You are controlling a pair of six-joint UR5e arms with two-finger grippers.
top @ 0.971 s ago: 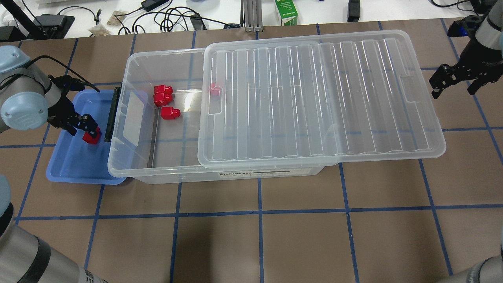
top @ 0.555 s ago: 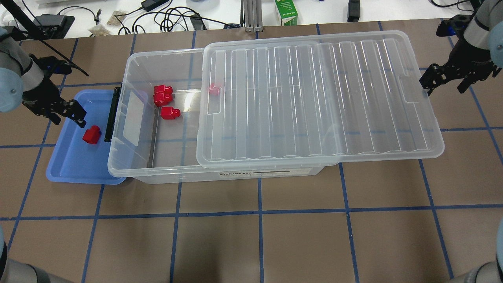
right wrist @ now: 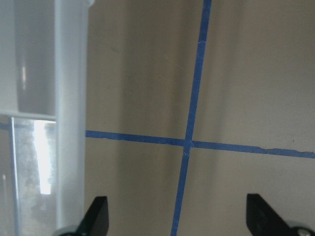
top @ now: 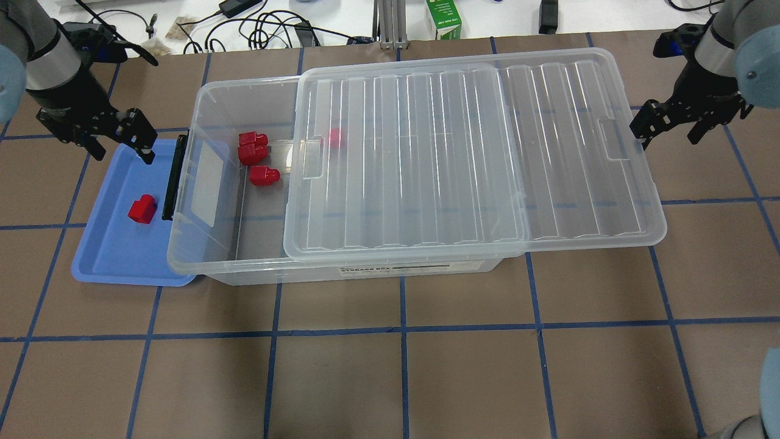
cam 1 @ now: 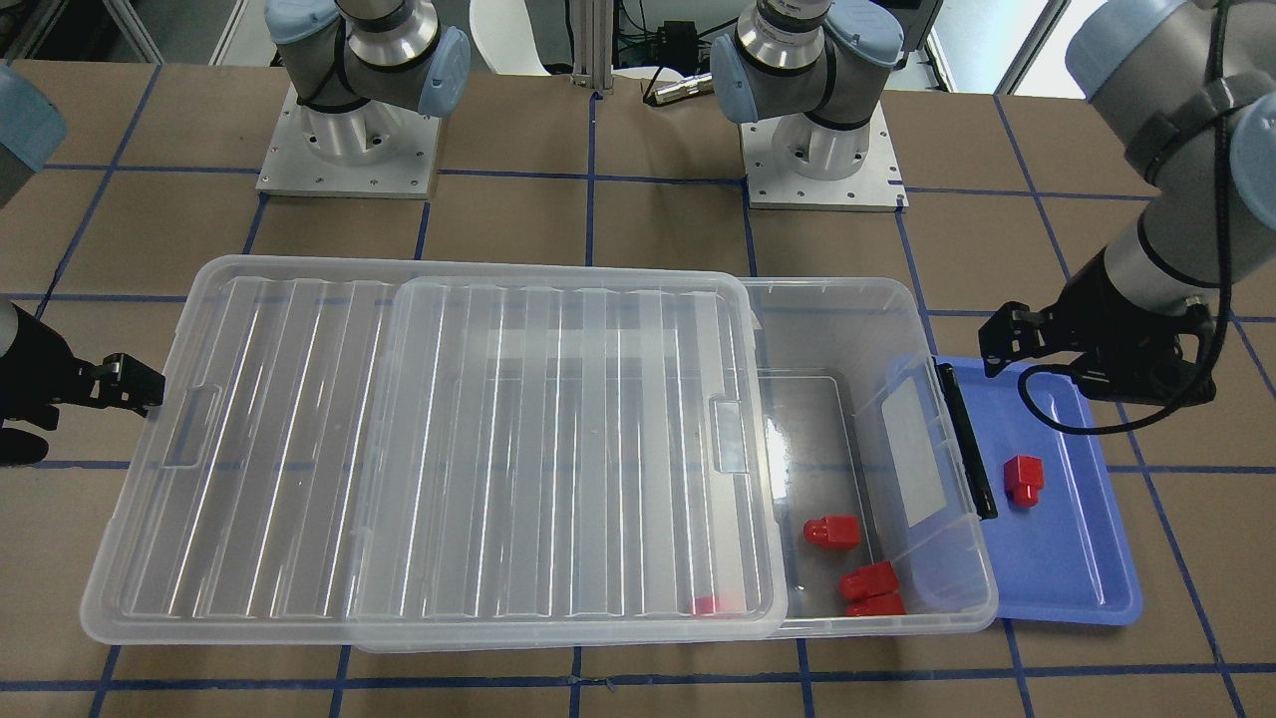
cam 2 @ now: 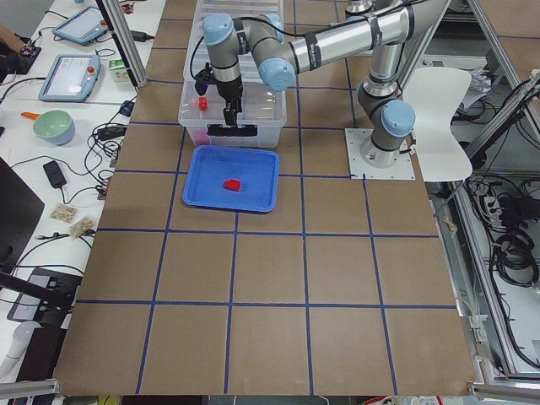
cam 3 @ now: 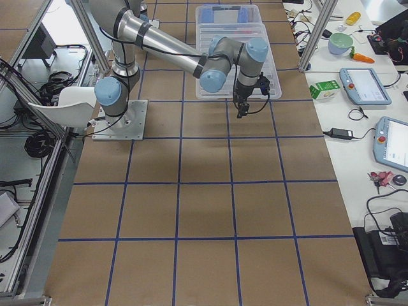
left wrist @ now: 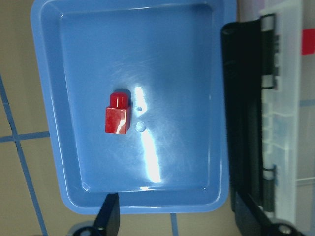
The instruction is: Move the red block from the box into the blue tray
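One red block (top: 142,209) lies alone in the blue tray (top: 113,256); it also shows in the left wrist view (left wrist: 118,114) and the front view (cam 1: 1024,479). My left gripper (top: 119,145) is open and empty, above the tray's far end, clear of the block. Three more red blocks (top: 253,152) lie in the uncovered end of the clear box (top: 201,244), and another (top: 334,138) shows through the ribbed lid (top: 475,152). My right gripper (top: 667,128) is open at the lid's right edge, with nothing between its fingers (right wrist: 96,214).
The box's black latch (top: 172,177) hangs beside the tray's inner edge. The lid overhangs the box on the right. Cables, a green carton (top: 443,18) and adapters lie on the white bench beyond the table. Blue tape lines grid the brown table.
My left gripper let go of the red block in the tray, then rose and moved toward the far side. My right gripper moved left and the lid slid left over the box.
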